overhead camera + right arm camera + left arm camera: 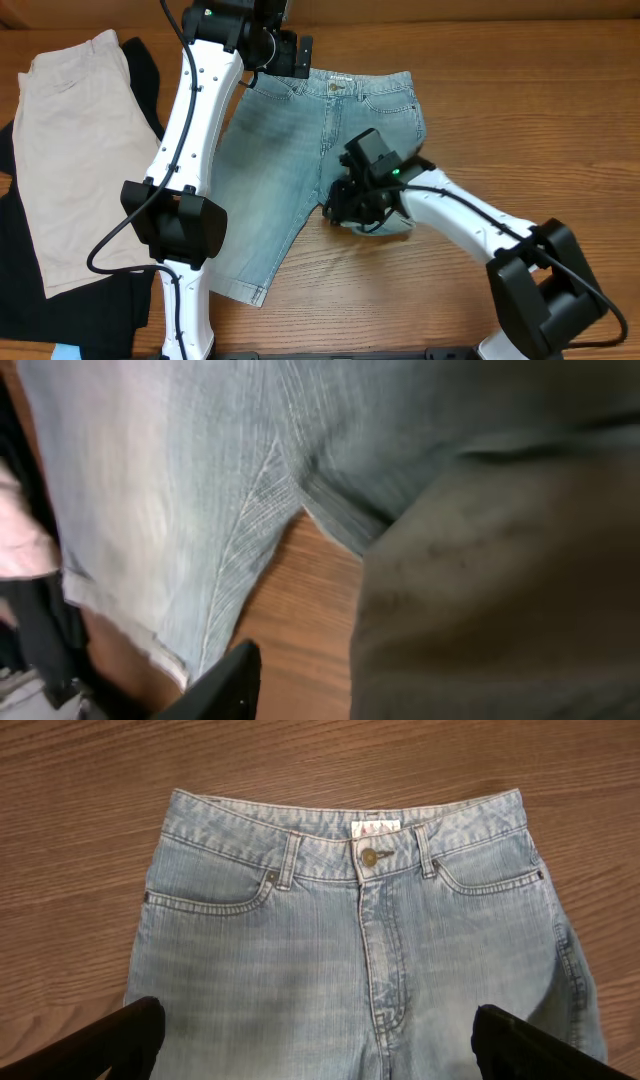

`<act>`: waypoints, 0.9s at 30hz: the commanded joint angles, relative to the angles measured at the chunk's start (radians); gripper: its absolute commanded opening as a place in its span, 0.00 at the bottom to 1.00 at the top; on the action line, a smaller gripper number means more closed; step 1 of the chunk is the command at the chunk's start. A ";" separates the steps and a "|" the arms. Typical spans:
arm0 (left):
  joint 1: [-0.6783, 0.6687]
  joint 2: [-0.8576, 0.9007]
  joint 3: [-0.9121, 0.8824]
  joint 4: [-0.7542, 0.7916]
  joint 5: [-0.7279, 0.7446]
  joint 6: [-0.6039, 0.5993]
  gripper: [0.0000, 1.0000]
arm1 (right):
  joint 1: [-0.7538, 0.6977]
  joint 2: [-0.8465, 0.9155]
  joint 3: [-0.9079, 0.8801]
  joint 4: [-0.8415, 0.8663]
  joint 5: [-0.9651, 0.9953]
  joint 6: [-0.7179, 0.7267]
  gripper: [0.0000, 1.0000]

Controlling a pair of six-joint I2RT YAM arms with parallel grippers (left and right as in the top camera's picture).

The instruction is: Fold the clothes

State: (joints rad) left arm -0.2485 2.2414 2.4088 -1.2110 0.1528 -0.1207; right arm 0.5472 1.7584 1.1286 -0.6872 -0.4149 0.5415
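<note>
Left wrist: jaws wide over shorts (300, 950)

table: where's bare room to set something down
Bare table lies right of the denim shorts, on the far side of the right arm. A smaller patch sits at the near edge, between the shorts' hem and that arm. The left is crowded: beige shorts over a black garment.

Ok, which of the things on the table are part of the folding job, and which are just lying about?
Part of the job:
- faded light-blue denim shorts, mid-table with one leg bunched up, waistband at the far side

Just lying about:
- beige shorts, off to the left in the overhead view
- black garment, lying under and beside the beige shorts
</note>
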 commanded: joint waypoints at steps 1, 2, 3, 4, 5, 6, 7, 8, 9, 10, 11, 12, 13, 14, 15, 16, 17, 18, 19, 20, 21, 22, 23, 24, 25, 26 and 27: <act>0.002 0.021 0.014 0.012 -0.007 0.020 1.00 | -0.076 -0.104 0.071 -0.073 -0.007 -0.054 0.44; 0.002 0.021 0.014 0.015 -0.007 0.020 1.00 | -0.105 -0.127 0.078 -0.115 0.011 -0.056 0.45; 0.002 0.021 0.014 0.018 -0.007 0.021 1.00 | -0.134 -0.147 0.079 -0.148 0.029 -0.057 0.46; 0.002 0.021 0.014 0.021 -0.007 0.021 1.00 | -0.181 -0.169 0.079 -0.198 0.070 -0.056 0.47; 0.002 0.021 0.014 0.023 -0.007 0.020 1.00 | -0.206 -0.173 0.079 -0.217 0.090 -0.056 0.47; 0.002 0.021 0.014 0.024 -0.007 0.021 1.00 | -0.230 -0.174 0.079 -0.233 0.105 -0.057 0.47; 0.002 0.021 0.014 0.026 -0.007 0.021 1.00 | -0.256 -0.174 0.076 -0.243 0.112 -0.059 0.48; 0.002 0.021 0.014 0.027 -0.007 0.021 1.00 | -0.289 -0.174 0.063 -0.243 0.113 -0.065 0.51; 0.002 0.021 0.014 0.027 -0.007 0.021 1.00 | -0.315 -0.173 0.050 -0.243 0.111 -0.064 0.51; 0.002 0.021 0.014 0.028 -0.007 0.021 1.00 | -0.338 -0.173 0.032 -0.242 0.111 -0.064 0.51; 0.002 0.021 0.014 0.029 -0.007 0.026 1.00 | -0.354 -0.173 0.013 -0.238 0.111 -0.063 0.52; 0.002 0.021 0.014 0.030 -0.007 0.032 1.00 | -0.365 -0.173 -0.006 -0.233 0.109 -0.063 0.51; 0.002 0.021 0.014 0.031 -0.007 0.032 1.00 | -0.372 -0.173 -0.027 -0.220 0.103 -0.061 0.51; 0.002 0.021 0.014 0.033 -0.007 0.032 1.00 | -0.376 -0.173 -0.056 -0.193 0.091 -0.059 0.51; 0.002 0.021 0.014 0.034 -0.007 0.032 1.00 | -0.375 -0.173 -0.078 -0.163 0.077 -0.058 0.51; 0.002 0.021 0.014 0.035 -0.007 0.032 1.00 | -0.375 -0.173 -0.095 -0.139 0.067 -0.051 0.51; 0.002 0.021 0.014 0.037 -0.007 0.032 1.00 | -0.375 -0.172 -0.111 -0.115 0.061 -0.042 0.50; 0.002 0.021 0.014 0.037 -0.007 0.032 1.00 | -0.371 -0.171 -0.132 -0.084 0.052 -0.030 0.50; 0.002 0.021 0.014 0.037 -0.007 0.032 1.00 | -0.367 -0.170 -0.152 -0.053 0.050 -0.009 0.50; 0.002 0.021 0.014 0.037 -0.007 0.032 1.00 | -0.363 -0.169 -0.170 -0.022 0.047 0.012 0.50; 0.002 0.021 0.014 0.037 -0.007 0.032 1.00 | -0.358 -0.168 -0.186 0.011 0.039 0.026 0.49; 0.002 0.021 0.014 0.037 -0.007 0.032 1.00 | -0.356 -0.167 -0.197 0.040 0.030 0.036 0.49; 0.002 0.021 0.014 0.037 -0.007 0.032 1.00 | -0.349 -0.164 -0.213 0.094 0.000 0.037 0.47; 0.002 0.021 0.014 0.037 -0.007 0.032 1.00 | -0.344 -0.163 -0.221 0.130 -0.024 0.039 0.47; 0.002 0.021 0.014 0.037 -0.007 0.032 1.00 | -0.338 -0.163 -0.227 0.158 -0.045 0.039 0.47; 0.002 0.021 0.014 0.037 -0.007 0.032 1.00 | -0.329 -0.163 -0.232 0.185 -0.059 0.039 0.47; 0.002 0.021 0.014 0.037 -0.007 0.032 1.00 | -0.318 -0.163 -0.233 0.203 -0.058 0.042 0.47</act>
State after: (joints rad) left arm -0.2485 2.2456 2.4088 -1.1782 0.1528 -0.1192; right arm 0.1989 1.5959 0.9089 -0.5293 -0.4057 0.5598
